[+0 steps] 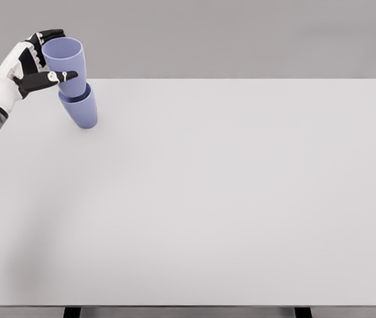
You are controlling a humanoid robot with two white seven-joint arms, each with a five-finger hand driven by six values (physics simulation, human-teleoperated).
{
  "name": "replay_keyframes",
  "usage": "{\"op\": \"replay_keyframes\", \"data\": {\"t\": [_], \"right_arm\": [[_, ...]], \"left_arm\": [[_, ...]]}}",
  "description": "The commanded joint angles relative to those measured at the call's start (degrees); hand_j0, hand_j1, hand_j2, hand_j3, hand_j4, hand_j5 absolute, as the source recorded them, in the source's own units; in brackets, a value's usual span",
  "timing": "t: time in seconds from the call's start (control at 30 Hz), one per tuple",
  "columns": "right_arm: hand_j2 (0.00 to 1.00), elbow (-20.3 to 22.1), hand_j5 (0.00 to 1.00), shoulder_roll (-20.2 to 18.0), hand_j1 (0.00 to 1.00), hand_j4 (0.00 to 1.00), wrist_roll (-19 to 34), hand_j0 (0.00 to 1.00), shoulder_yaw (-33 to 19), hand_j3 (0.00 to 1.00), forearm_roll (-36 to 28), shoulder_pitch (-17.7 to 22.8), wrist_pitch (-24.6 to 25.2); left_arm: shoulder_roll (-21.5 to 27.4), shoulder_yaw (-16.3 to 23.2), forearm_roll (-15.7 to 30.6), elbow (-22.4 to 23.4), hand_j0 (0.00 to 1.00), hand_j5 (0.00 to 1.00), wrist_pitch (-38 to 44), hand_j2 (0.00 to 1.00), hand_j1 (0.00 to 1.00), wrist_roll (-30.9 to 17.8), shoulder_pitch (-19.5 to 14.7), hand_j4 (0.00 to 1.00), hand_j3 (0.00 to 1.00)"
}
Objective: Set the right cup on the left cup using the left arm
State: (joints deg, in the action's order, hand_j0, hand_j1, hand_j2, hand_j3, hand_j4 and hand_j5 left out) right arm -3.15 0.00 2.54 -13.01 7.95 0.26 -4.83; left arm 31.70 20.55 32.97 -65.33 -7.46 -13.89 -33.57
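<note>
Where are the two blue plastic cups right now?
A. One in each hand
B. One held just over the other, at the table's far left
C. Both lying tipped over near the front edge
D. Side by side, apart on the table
B: the upper blue plastic cup is just over the lower blue plastic cup on the white table, with the left hand around the upper one.

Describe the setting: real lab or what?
Likely a simulated tabletop test scene: plain white table, blank grey backdrop, two blue cups, the upper cup held just over the lower cup, left hand around it.

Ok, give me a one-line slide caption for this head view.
Left hand grips the upper cup, just over the lower cup at the table's far-left corner.
</note>
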Motion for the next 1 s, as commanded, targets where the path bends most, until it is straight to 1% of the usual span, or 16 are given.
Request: {"op": "replay_keyframes", "data": {"t": [0.0,0.17,0.2,0.37,0.97], "right_arm": [[1.0,-0.01,1.0,0.0,1.0,1.0,0.01,1.0,0.0,1.0,-0.04,0.0,0.0],[1.0,-0.01,1.0,0.0,1.0,1.0,0.01,1.0,0.0,1.0,0.05,0.0,0.0],[1.0,-0.01,1.0,0.0,1.0,1.0,0.01,1.0,0.0,1.0,0.05,0.0,0.0],[1.0,-0.01,1.0,0.0,1.0,1.0,0.01,1.0,0.0,1.0,-0.04,0.0,0.0],[1.0,0.08,1.0,0.0,1.0,1.0,0.01,1.0,0.0,1.0,0.05,0.0,0.0]], "left_arm": [[-0.14,-0.07,0.17,0.55,0.77,0.77,-0.01,0.77,0.77,0.0,0.0,0.77,0.77],[-0.32,0.02,0.17,1.17,0.77,0.77,-0.01,0.77,0.77,0.0,-0.35,0.77,0.77],[-0.32,0.02,0.17,2.13,0.77,0.77,-0.09,0.77,0.77,-0.09,-0.44,0.77,0.77],[-1.28,0.11,0.17,3.1,0.77,0.77,-0.27,0.77,0.77,-0.09,-0.97,0.77,0.77],[-1.99,0.28,0.08,3.98,0.77,0.77,-0.36,0.77,0.77,-0.08,-1.41,0.77,0.77]]}}
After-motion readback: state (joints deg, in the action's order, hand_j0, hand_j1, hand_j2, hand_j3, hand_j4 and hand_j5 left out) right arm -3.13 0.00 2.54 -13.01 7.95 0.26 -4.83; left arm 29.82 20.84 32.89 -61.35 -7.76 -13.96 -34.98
